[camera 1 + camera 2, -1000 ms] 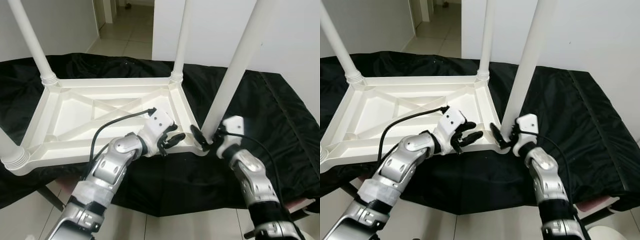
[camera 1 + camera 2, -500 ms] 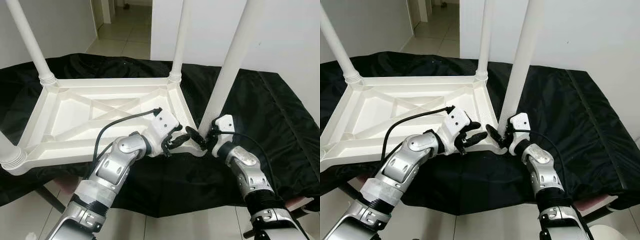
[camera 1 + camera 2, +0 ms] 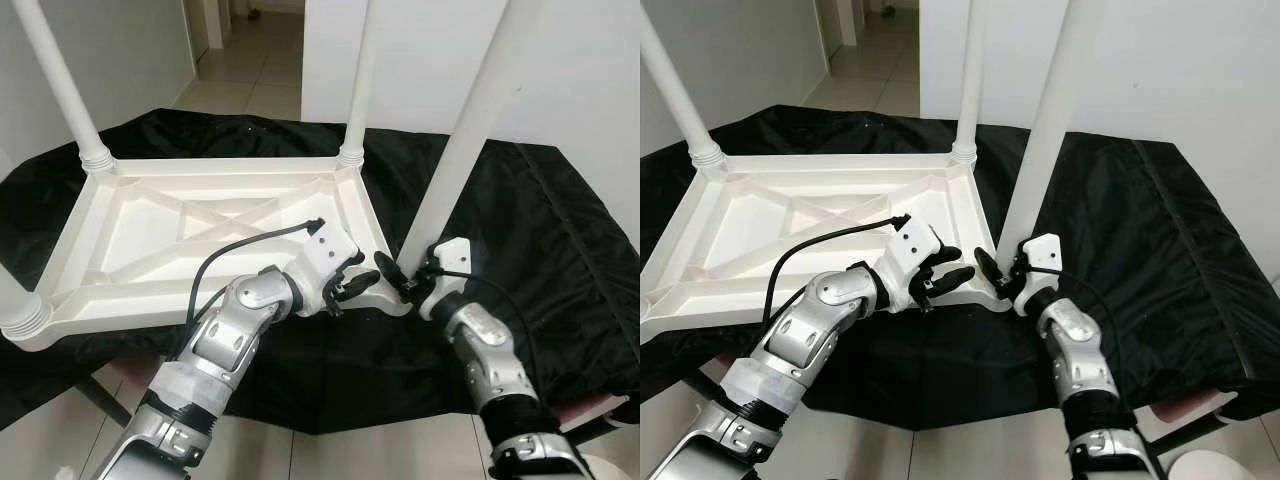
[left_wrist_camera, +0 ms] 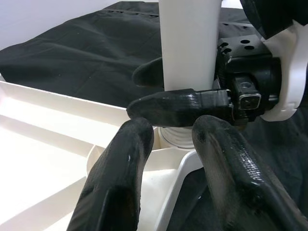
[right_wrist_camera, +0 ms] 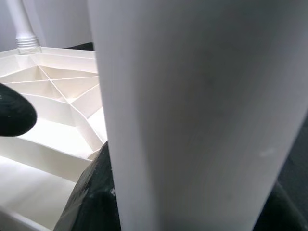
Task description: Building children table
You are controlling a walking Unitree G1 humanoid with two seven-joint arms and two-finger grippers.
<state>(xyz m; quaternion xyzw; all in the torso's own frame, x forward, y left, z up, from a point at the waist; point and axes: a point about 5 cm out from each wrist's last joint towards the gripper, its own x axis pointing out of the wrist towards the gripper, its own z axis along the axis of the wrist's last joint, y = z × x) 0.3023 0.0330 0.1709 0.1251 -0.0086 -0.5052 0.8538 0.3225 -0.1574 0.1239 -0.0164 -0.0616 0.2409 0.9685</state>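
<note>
Black cloth [image 3: 540, 230] covers the work surface; behind it I see white walls and a tiled corridor [image 3: 255, 60] leading away, with pale floor tiles below the near edge. On the cloth lies the white plastic table [image 3: 200, 235], upside down, ribbed underside up, with legs standing at its corners. My right gripper [image 3: 1002, 276] is at the near right corner, its two fingers closed around the base of the leg [image 3: 470, 130] just above the threaded socket; the left wrist view shows one black finger [image 4: 173, 103] crossing in front of the leg and the other behind it. My left gripper [image 3: 352, 283] hovers above the table's near rim just beside that corner, fingers a little apart and holding nothing. Compared with one second ago, I have brought the left gripper closer to the corner, and the right wrist has swung lower and nearer the leg; the leg leans much as before.
</note>
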